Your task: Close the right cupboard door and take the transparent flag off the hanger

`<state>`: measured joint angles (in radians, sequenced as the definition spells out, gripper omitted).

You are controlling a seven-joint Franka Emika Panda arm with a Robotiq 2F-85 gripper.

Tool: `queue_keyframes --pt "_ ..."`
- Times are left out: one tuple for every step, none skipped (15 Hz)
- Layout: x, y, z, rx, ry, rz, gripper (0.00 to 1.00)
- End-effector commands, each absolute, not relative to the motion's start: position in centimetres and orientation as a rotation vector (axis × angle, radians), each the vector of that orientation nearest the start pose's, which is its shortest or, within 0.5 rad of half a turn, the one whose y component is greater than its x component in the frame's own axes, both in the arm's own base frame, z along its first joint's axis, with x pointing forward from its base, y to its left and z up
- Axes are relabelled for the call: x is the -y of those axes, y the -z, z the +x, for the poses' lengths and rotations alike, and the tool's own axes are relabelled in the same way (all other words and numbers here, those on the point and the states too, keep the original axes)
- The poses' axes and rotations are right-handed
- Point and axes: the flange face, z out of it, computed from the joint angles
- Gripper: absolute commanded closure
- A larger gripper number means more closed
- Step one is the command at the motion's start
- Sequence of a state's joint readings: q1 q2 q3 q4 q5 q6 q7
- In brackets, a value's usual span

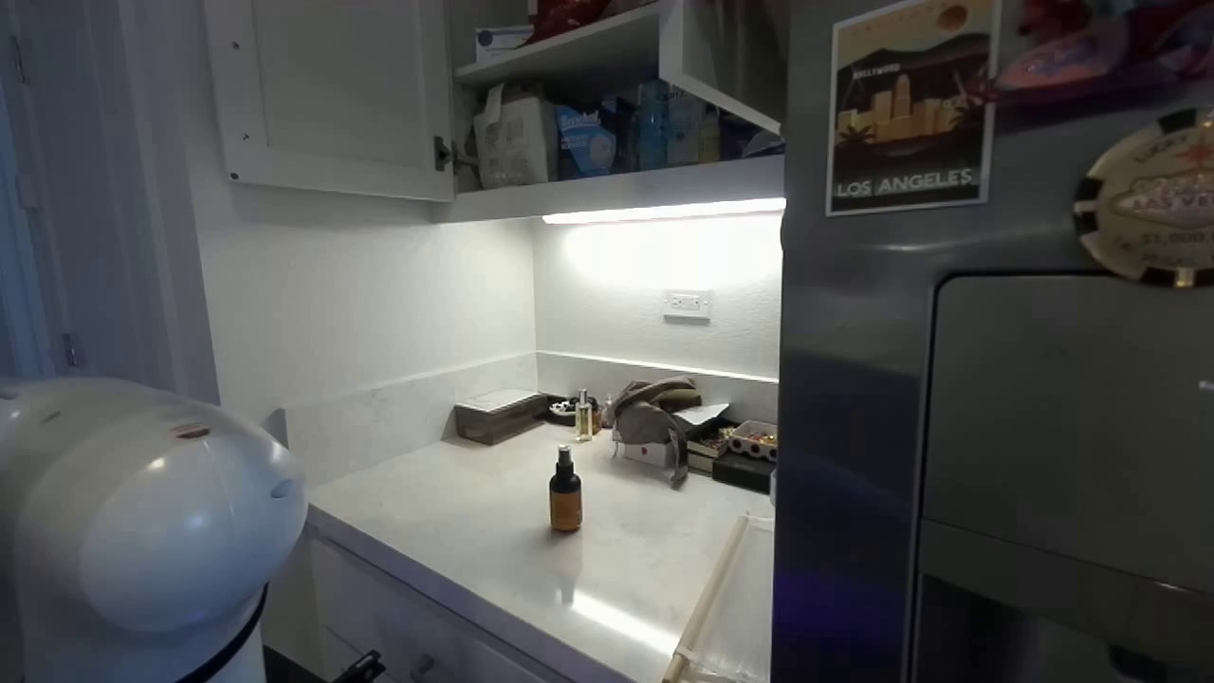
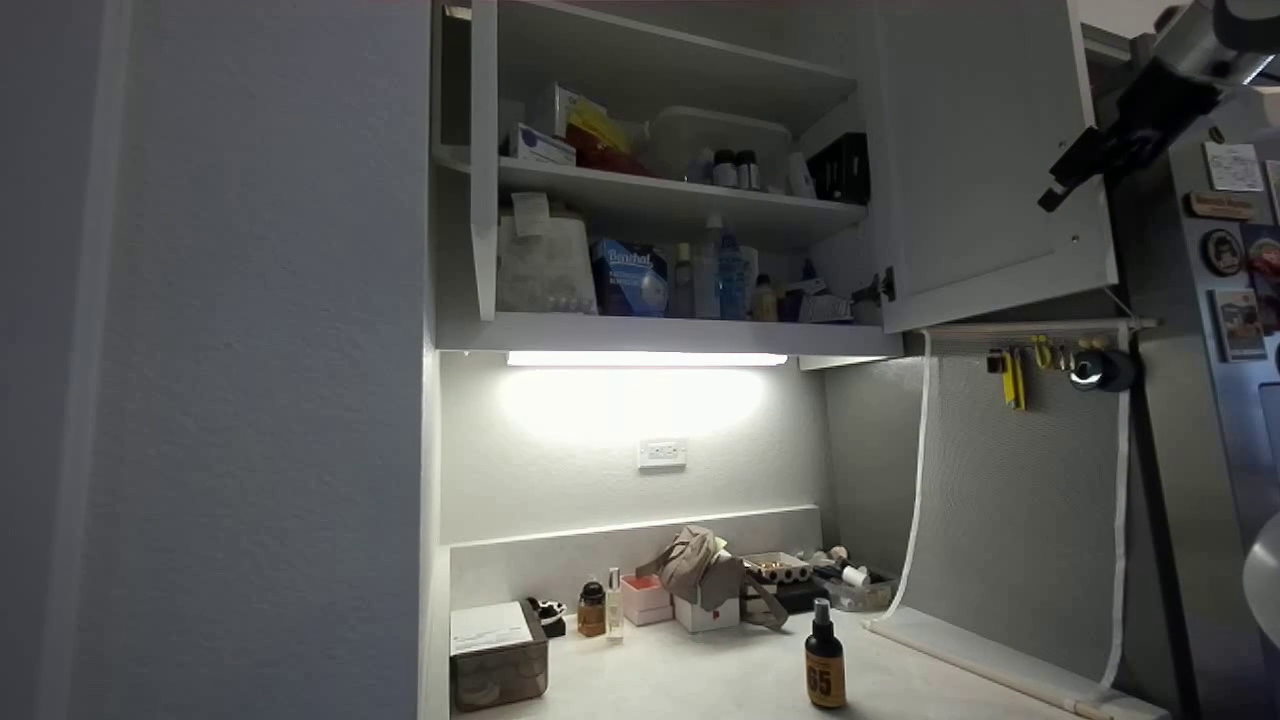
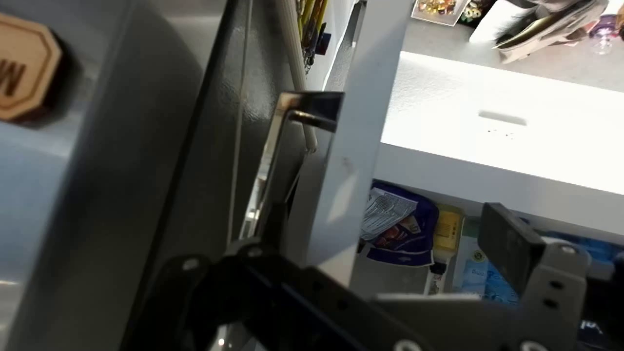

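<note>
The right cupboard door point(image 2: 990, 150) is a flat white panel and stands wide open. It also shows in an exterior view point(image 1: 726, 57), partly behind the fridge. My gripper point(image 2: 1065, 180) is at the door's free edge. In the wrist view the gripper point(image 3: 385, 214) is open, with the white door edge point(image 3: 353, 146) showing between its fingers; contact is unclear. The transparent flag point(image 2: 1020, 490) hangs from the hanger point(image 2: 1010, 328), below the door beside the fridge. Its lower end lies on the counter, and part shows in an exterior view point(image 1: 749, 607). The hanger bar point(image 3: 295, 63) shows in the wrist view.
The steel fridge point(image 1: 854, 379) stands close beside the door. A metal handle point(image 3: 265, 161) is on the door's outer side. The left cupboard door point(image 1: 341, 95) is open. A spray bottle point(image 2: 825, 660) stands on the counter point(image 1: 455, 512). Yellow clips point(image 2: 1013, 380) hang on the bar.
</note>
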<state>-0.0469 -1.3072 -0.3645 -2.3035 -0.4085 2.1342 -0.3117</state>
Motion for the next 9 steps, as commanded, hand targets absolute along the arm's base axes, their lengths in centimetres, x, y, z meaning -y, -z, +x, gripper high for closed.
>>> queue_keyframes --pt "19.7 -77.0 11.8 0.015 1.664 -2.991 0.00" --pt "19.6 -76.9 12.2 0.036 1.655 -2.967 0.00" --pt "19.4 -76.8 12.8 0.060 1.642 -2.938 0.00" --pt "19.4 -76.5 13.4 0.084 1.626 -2.907 0.00" --pt "19.1 -76.4 14.1 0.106 1.608 -2.879 0.00" --pt "18.7 -76.3 14.5 0.129 1.591 -2.856 0.00" --pt "18.4 -76.5 14.8 0.149 1.586 -2.830 0.00" --pt "18.0 -76.7 15.1 0.165 1.577 -2.805 0.00" --pt "17.4 -77.0 15.6 0.193 1.559 -2.782 0.00"
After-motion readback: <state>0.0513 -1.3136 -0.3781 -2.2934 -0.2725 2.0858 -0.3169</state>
